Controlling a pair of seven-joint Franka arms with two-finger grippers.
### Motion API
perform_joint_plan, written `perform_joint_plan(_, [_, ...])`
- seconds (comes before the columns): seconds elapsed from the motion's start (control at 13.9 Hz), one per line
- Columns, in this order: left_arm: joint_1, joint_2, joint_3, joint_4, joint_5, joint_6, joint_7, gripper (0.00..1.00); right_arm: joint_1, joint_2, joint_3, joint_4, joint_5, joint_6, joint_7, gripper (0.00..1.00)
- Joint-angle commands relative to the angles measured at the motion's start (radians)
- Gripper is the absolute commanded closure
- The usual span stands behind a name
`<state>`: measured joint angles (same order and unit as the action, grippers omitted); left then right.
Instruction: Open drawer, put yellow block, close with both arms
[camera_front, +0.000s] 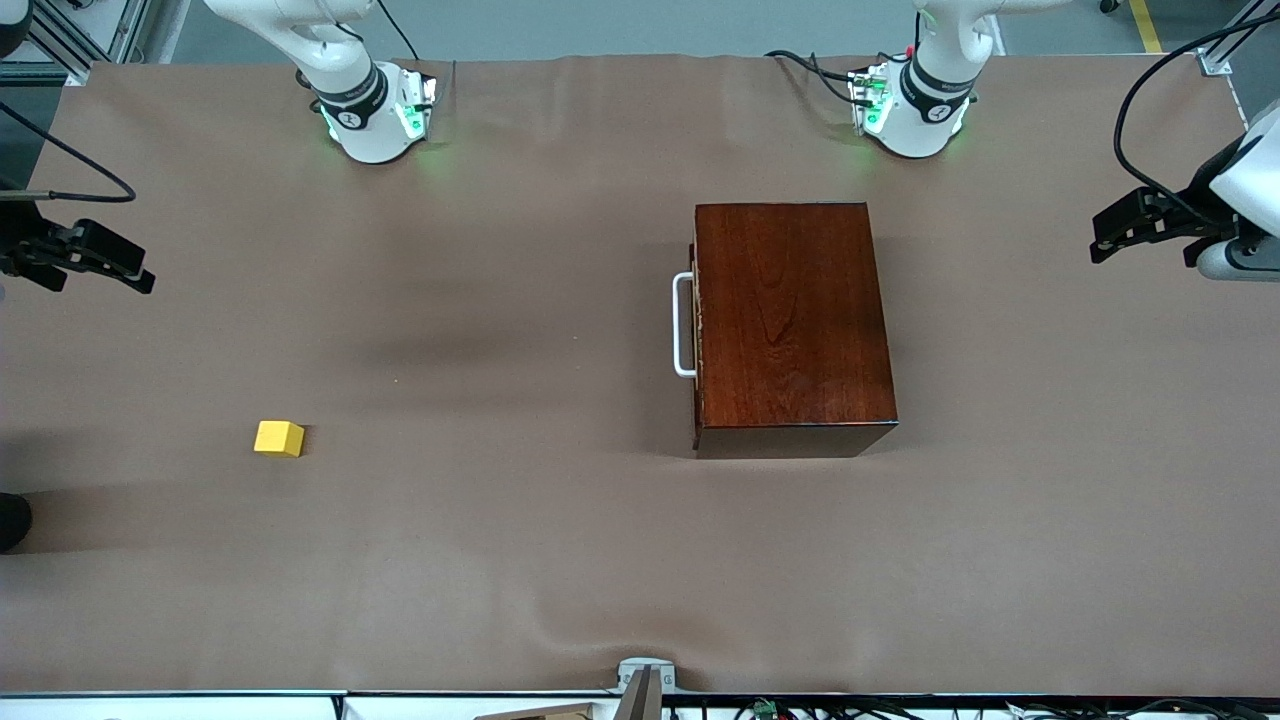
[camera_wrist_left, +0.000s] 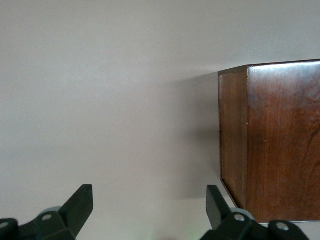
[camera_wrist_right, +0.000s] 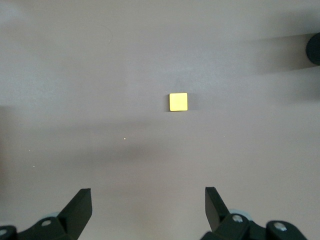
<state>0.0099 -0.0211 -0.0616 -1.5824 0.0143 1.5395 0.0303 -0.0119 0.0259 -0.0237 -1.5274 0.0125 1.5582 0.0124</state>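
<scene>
Drawer (camera_front: 697, 325): was pushed fully into the dark reddish-brown wooden box (camera_front: 792, 315), its front facing the right arm's end of the table.
Handle (camera_front: 683, 325): white U-shaped bar stood out from the drawer front, with nothing touching it.
Wooden box: sat on the brown table (camera_front: 520, 560) in front of the left arm's base, nearer to the front camera than that base; one corner of it showed in the left wrist view (camera_wrist_left: 270, 145).
Yellow block (camera_front: 279, 438): lay alone on the table toward the right arm's end, well apart from the box and nearer to the front camera than the drawer handle; it also showed in the right wrist view (camera_wrist_right: 178, 102), flat on the cloth.
Left hand (camera_front: 1135, 225): hung in the air over the left arm's end of the table, apart from the box; fingers spread wide with nothing between them (camera_wrist_left: 150, 205).
Right hand (camera_front: 85, 260): hung over the right arm's end of the table, above the area of the yellow block; fingers spread wide and empty (camera_wrist_right: 148, 207).
</scene>
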Motion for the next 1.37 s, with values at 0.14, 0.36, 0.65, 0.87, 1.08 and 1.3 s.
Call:
perform_joint_plan(0.14, [0.011,0.03,-0.007,0.065,-0.004,-0.001,-0.004,0.0,-0.003,-0.017,0.007,-0.01,-0.011,0.003,0.012,0.0])
perform_joint_plan(0.36, [0.01,0.032,-0.006,0.079,-0.004,-0.007,-0.006,0.0,-0.003,-0.017,0.007,-0.01,-0.011,0.003,0.012,0.0])
perform_joint_plan(0.65, [0.007,0.035,-0.006,0.081,-0.004,-0.007,-0.009,0.0,-0.003,-0.017,0.007,-0.01,-0.009,0.003,0.012,0.0])
perform_joint_plan(0.87, [-0.03,0.073,-0.038,0.079,-0.028,-0.01,-0.186,0.0,-0.003,-0.015,0.007,-0.01,-0.011,0.003,0.012,0.0])
perform_joint_plan(1.08, [-0.051,0.134,-0.041,0.081,-0.109,-0.01,-0.366,0.0,-0.003,-0.015,0.007,-0.01,-0.011,0.003,0.012,0.0])
perform_joint_plan(1.3, [-0.09,0.156,-0.046,0.081,-0.2,-0.01,-0.504,0.0,-0.003,-0.015,0.007,-0.01,-0.011,0.003,0.012,0.0])
